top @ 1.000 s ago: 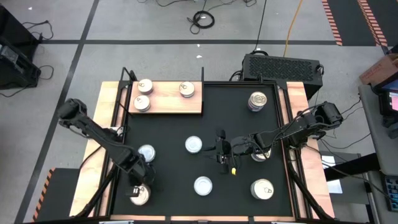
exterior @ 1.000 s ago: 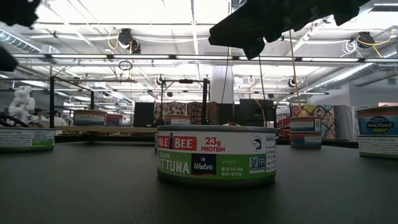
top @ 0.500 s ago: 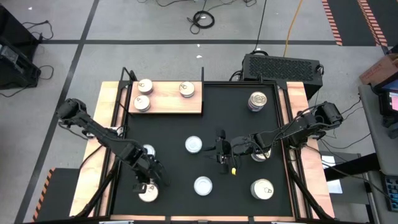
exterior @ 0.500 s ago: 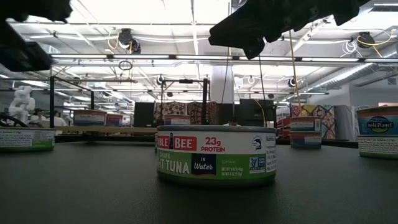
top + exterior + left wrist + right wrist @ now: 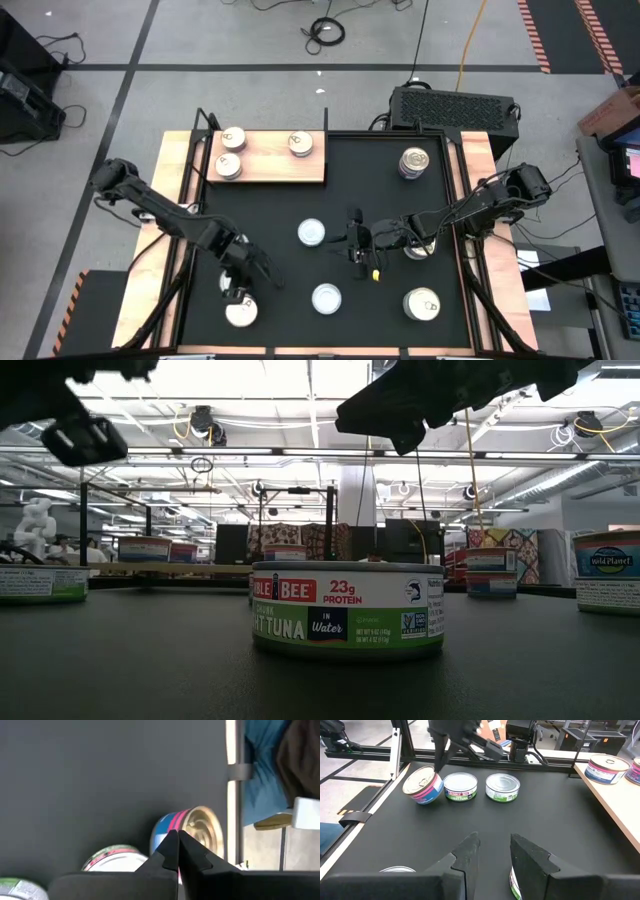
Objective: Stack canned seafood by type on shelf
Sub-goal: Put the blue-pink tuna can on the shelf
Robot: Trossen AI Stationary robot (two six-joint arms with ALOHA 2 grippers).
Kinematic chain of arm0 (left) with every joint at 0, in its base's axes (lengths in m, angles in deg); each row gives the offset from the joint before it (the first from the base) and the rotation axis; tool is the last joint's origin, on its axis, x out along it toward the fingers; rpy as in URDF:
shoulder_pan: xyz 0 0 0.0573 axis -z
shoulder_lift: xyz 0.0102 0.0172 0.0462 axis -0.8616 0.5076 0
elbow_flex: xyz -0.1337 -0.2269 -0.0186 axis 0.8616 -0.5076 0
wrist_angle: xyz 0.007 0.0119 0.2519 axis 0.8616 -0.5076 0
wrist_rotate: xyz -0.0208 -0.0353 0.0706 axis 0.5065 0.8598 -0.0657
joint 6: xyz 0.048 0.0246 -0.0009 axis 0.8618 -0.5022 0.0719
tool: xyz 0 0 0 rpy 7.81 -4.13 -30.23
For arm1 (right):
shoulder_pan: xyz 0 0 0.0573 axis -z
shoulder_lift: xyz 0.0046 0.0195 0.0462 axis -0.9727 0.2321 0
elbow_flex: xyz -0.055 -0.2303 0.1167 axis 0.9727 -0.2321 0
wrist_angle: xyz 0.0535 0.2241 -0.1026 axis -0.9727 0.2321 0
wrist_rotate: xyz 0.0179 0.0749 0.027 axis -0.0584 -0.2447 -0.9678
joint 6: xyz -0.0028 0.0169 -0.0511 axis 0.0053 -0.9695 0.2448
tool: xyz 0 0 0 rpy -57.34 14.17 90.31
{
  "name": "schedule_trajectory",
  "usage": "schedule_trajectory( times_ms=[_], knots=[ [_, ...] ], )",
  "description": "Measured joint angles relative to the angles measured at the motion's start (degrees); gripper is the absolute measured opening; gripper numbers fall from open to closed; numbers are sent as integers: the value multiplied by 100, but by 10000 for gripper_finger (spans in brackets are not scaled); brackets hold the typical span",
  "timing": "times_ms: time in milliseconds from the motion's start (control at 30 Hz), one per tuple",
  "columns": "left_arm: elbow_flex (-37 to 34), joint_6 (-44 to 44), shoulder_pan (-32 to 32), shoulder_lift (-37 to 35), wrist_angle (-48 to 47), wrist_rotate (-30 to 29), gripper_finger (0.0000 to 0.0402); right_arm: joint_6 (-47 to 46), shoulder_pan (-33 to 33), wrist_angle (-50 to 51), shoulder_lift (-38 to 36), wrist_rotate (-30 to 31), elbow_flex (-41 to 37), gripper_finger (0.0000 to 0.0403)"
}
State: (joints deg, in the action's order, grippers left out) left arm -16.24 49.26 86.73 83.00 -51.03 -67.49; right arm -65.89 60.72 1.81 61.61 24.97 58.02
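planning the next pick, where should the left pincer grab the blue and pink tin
Across the curved side wall of the blue and pink tin, from above. It sits tilted, gold lid canted up, so angle the left pincer to match; it is shut and must open first.

This is looking like a robotics lab or workshop in a big industrial hall. Bright strip lights and exposed pipes are running across the ceiling at the top of the low view. In the high view, loose cables are lying on the grey concrete floor at upper centre, striped hazard tape is marking it at upper right, and a black equipment box is sitting behind the table.
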Motion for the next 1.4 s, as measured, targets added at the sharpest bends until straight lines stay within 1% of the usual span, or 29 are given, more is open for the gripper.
schedule_trajectory(
  times_ms=[200, 300, 367, 433, 567, 733, 867, 1400],
  knots=[
    [279, -45, 369, -2, 4, -300, 0, 0, 0, 8, 0, 0, 0, 105],
    [279, -332, 528, -2, -81, -410, 1, -2, 0, 8, 0, 0, 0, 105],
    [279, -487, 592, -2, -84, -525, 8, -7, 0, 8, 0, 0, 0, 105],
    [279, -502, 632, -2, -84, -619, 24, -11, 0, 8, 0, 0, 0, 105],
    [279, -504, 741, 50, -261, -986, 65, -83, 0, 8, 0, 0, 0, 105],
    [196, -814, 819, 291, -390, -1028, 113, -107, 0, 55, 0, 0, 0, 105],
    [180, -832, 849, 446, -309, -849, 137, -84, 0, 62, 0, 0, 0, 105],
    [180, -948, 852, 503, -356, -939, 142, -114, 0, 56, 0, 0, 0, 105]
  ],
)
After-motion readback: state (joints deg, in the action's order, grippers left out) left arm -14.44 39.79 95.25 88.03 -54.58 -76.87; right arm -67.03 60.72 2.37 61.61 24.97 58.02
